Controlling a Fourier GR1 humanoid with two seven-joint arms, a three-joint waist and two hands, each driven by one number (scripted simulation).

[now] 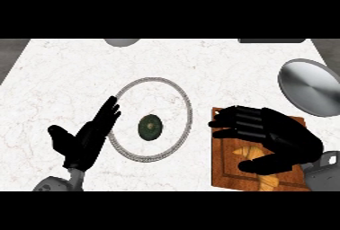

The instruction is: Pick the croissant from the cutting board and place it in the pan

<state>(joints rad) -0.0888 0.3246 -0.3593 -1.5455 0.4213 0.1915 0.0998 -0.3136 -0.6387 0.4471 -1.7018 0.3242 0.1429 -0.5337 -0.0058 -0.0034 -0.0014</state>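
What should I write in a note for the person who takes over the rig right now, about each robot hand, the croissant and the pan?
Left robot hand: open, resting at the lower left of the counter, holding nothing.
Right robot hand: over the cutting board, covering part of the croissant; a grasp cannot be confirmed.
Croissant: lies on the board, lower right.
Pan: beyond the board, at the right edge, with no croissant in it.
Done: the right robot hand is at the croissant.
Left: grasp, lift, carry to the pan, release.

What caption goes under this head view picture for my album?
Right hand over the croissant on the cutting board; silver pan at right; left hand resting open.
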